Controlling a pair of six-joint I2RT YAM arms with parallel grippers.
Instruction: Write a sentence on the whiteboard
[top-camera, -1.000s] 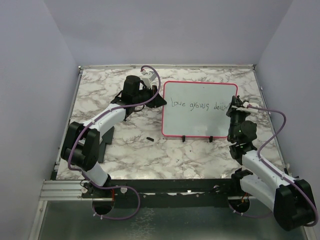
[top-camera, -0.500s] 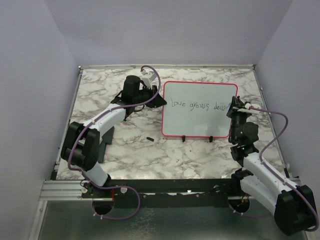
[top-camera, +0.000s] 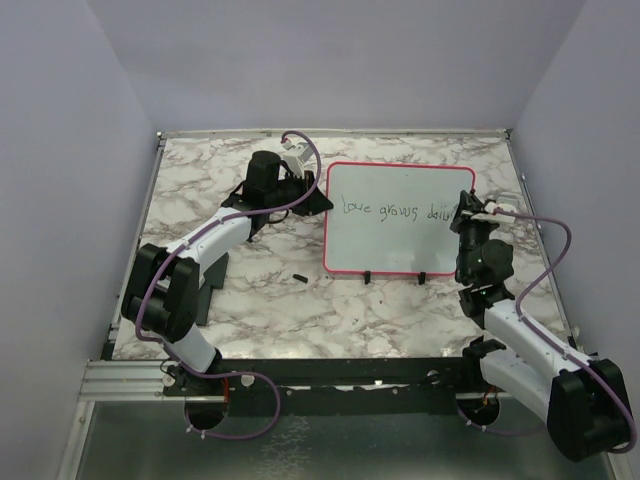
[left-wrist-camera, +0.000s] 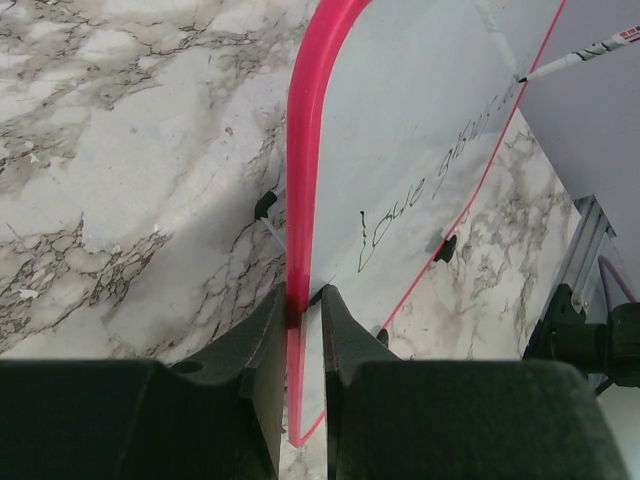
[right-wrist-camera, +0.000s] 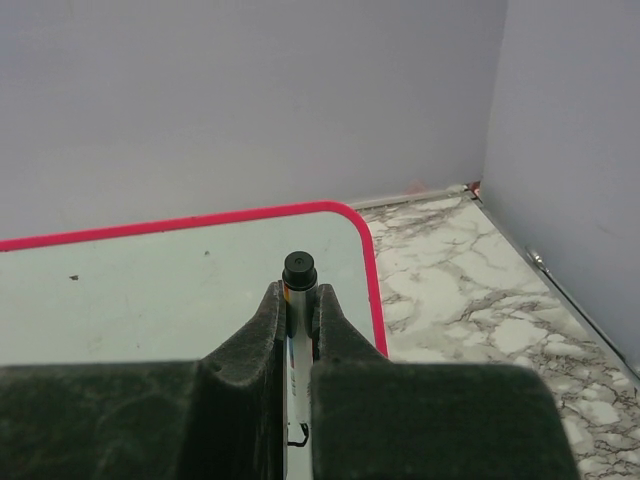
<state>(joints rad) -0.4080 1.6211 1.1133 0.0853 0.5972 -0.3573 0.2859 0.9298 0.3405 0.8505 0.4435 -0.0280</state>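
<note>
- On the white marble table with grey veins (top-camera: 260, 300), a small black piece (top-camera: 298, 276) lies alone, at about 8 o'clock from the board's near left corner and close to it.
- The large flat whiteboard with a thin red-pink frame (top-camera: 400, 250) is on the right half of the table. Two small black clips (top-camera: 368, 277) sit on its 6 o'clock edge.
- Your left gripper (left-wrist-camera: 298, 300) is at the board's 9 o'clock edge. Its jaws are almost closed and pinch the frame, one finger on each side of it.
- Your right gripper (right-wrist-camera: 298, 295) is at the 3 o'clock edge, closed tight on a thin white marker with a black end (right-wrist-camera: 298, 268).
- The marker's tip meets the board at the last word.
- The sentence (top-camera: 395, 211), one line of thin dark handwriting, runs from 9 to 3 o'clock and reads about "Love grows daily".
</note>
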